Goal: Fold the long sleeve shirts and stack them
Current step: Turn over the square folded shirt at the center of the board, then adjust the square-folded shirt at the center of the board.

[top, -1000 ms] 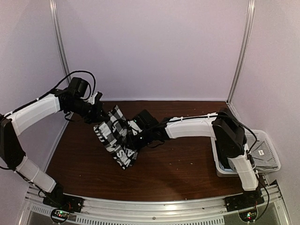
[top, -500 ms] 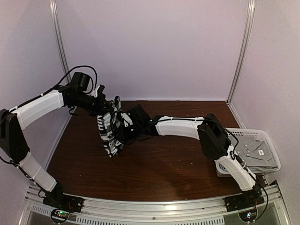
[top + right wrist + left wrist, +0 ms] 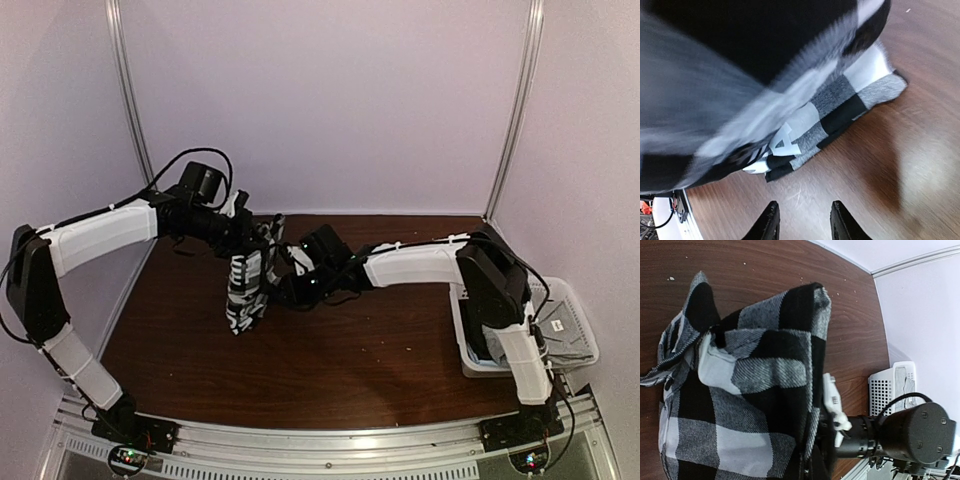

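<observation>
The black-and-white checked shirt (image 3: pixel 247 285) hangs in a narrow, bunched column from the left hand (image 3: pixel 243 232), which is clamped on its upper edge a little left of the middle of the counter (image 3: pixel 380 350). Its lower end hangs clear above the wood. The right hand (image 3: pixel 804 207) sits just beside the cloth with its fingers apart and nothing between them. What looks to be the grey shirt (image 3: pixel 570 345) lies in the white basket (image 3: pixel 580 300) at the near right. The main risk is the bundle itself. With the layers gathered and twisted, a pinch from the right hand could catch several thicknesses or the wrong hem, and the shirt would then lay out crooked instead of flat. A single pinch also carries most of the garment, so a pull from the other side might drag it loose. The two wrists work very close together and could knock each other. As for writing, a white printed shape on the cloth (image 3: pixel 787 140) reads like a capital "A", with its neighbours lost in the fold. A pale patch (image 3: pixel 720 370) shows no legible text.
</observation>
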Motion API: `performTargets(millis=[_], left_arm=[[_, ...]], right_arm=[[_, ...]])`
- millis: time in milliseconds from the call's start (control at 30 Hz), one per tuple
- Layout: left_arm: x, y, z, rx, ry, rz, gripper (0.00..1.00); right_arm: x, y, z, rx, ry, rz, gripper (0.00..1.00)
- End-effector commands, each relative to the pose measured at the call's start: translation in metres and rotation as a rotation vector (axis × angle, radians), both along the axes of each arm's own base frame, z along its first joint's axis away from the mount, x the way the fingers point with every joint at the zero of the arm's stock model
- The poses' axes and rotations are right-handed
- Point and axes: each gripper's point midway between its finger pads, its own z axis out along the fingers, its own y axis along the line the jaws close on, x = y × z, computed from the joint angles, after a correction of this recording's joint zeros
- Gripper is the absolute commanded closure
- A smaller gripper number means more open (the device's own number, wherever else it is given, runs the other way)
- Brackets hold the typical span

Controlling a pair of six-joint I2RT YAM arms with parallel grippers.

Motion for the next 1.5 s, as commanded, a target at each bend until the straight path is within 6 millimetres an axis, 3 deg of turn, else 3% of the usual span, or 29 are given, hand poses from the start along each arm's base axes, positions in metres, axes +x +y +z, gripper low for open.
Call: performTargets(millis=[0, 167, 333, 467, 567, 700, 833, 1067, 1200, 1467], left_arm=[[0.008, -0.019, -0.001, -0.027, -0.026, -0.003, 1.0], [0.004, -0.049, -0.01, -0.039, -0.016, -0.046, 1.0], [-0.006, -0.111, -0.031, -0.065, 0.007, -0.134, 0.99], [-0.021, -0.169, -0.037, -0.096, 0.013, -0.24, 0.65], [-0.023, -0.184, -0.03, -0.109, -0.006, -0.261, 0.52], [-0.015, -0.168, -0.02, -0.064, -0.05, -0.213, 0.47], [-0.004, -0.123, -0.023, 0.008, -0.068, -0.126, 0.46], [0.006, -0.029, -0.055, 0.113, -0.024, -0.007, 0.45], [0.004, 0.011, -0.08, 0.135, 0.019, 0.02, 0.43], [0.0, 0.024, -0.12, 0.162, 0.058, -0.033, 0.34]], right_arm=[[0.012, -0.024, 0.061, 0.045, -0.139, -0.063, 0.64], [0.016, -0.076, 0.074, -0.012, -0.171, -0.169, 0.62], [0.027, -0.146, 0.086, -0.045, -0.182, -0.317, 0.57], [0.028, -0.183, 0.076, -0.078, -0.162, -0.377, 0.52], [0.022, -0.189, 0.064, -0.1, -0.138, -0.369, 0.48], [0.017, -0.185, 0.05, -0.097, -0.097, -0.351, 0.41], [0.012, -0.179, 0.034, -0.116, -0.076, -0.332, 0.37], [0.001, -0.158, 0.003, -0.13, -0.017, -0.28, 0.35], [0.003, -0.153, -0.014, -0.144, 0.004, -0.275, 0.35], [0.012, -0.135, -0.031, -0.148, 0.023, -0.263, 0.35]])
